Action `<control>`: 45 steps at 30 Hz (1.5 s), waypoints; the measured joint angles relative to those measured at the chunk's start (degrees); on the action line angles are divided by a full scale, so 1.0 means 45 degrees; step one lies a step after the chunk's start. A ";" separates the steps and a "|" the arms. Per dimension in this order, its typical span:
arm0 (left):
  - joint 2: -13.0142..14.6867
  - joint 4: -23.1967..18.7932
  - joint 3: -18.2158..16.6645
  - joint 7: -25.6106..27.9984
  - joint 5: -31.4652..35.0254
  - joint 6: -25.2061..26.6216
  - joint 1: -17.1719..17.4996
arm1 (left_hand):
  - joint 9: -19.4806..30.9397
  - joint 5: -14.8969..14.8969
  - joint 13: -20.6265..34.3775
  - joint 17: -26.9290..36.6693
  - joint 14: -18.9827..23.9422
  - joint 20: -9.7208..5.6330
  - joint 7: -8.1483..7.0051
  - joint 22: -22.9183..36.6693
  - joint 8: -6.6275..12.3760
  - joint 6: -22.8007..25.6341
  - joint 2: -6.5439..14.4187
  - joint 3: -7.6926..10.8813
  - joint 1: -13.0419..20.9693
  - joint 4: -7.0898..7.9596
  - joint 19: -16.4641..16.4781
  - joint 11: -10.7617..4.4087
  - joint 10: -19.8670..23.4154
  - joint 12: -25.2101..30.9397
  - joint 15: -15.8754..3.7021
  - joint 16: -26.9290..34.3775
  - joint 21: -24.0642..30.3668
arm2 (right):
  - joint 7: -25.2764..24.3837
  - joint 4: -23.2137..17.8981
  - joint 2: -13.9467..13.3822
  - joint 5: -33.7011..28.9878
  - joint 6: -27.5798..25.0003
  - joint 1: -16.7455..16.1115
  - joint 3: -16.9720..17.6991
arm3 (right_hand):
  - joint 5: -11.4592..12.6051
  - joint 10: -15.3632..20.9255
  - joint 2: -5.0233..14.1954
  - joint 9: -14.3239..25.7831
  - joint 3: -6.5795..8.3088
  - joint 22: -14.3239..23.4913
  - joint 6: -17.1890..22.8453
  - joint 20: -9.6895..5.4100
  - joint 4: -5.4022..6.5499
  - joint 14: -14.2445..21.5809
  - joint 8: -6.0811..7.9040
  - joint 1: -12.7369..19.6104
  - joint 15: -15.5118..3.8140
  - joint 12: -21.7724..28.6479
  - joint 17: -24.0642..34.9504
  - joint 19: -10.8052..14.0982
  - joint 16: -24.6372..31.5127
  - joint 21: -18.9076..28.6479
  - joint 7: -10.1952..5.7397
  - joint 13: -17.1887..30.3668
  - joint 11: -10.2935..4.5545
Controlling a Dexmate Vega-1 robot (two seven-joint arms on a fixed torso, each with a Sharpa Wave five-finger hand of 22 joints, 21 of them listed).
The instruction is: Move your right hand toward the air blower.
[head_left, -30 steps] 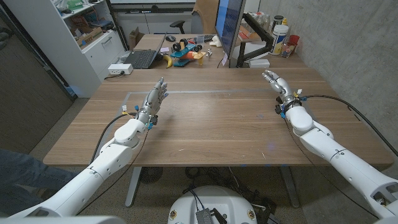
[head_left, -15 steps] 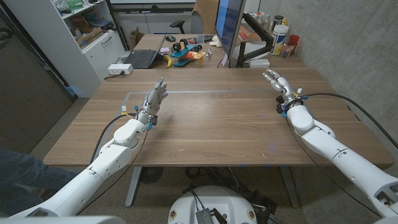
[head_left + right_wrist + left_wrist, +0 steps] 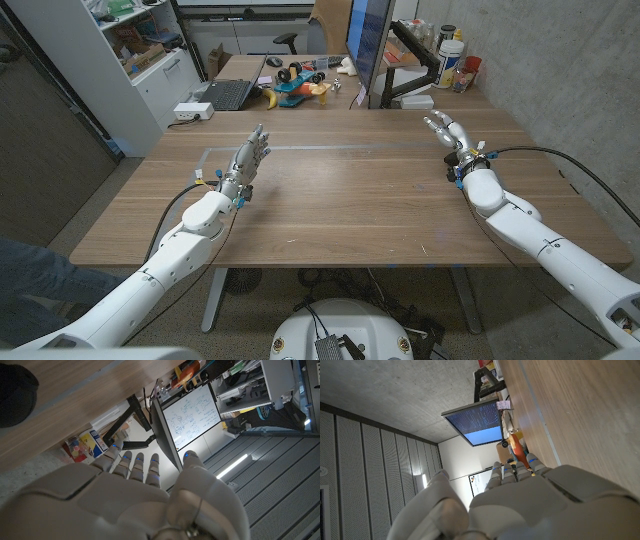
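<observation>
The right hand (image 3: 447, 131) holds nothing, fingers apart; I see no air blower, so I cannot judge its feel or grip.

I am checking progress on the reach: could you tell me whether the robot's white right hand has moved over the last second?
Yes, slightly. The right hand has drifted toward the table's right edge, judged against the black monitor arm behind.

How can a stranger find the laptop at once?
Look past the wooden table to the desk behind its far left corner. The laptop lies there, between a white box and colourful toys; only it is flat and dark.
</observation>
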 measured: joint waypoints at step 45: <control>0.0088 0.0090 -0.0053 -0.0111 -0.0085 -0.0005 0.0005 | -0.0005 0.0000 0.0000 0.0000 -0.0001 0.0090 0.0000 0.0000 0.0000 -0.0003 0.0050 -0.0034 -0.0050 -0.0039 -0.0004 -0.0068 0.0067 0.0000 0.0001 0.0000 -0.0233 | -0.0934 -0.0267 -0.0499 -0.2152 -0.1473 0.0311 -0.0529 | 0.0061 0.0250 0.0000 0.0001 0.0000 -0.0001 0.0115 -0.0043 -0.0106 0.0229 0.0000 0.0000 -0.0229 0.0099 -0.0057 0.0316 0.0000 -0.0147 -0.0112 0.0002 -0.0116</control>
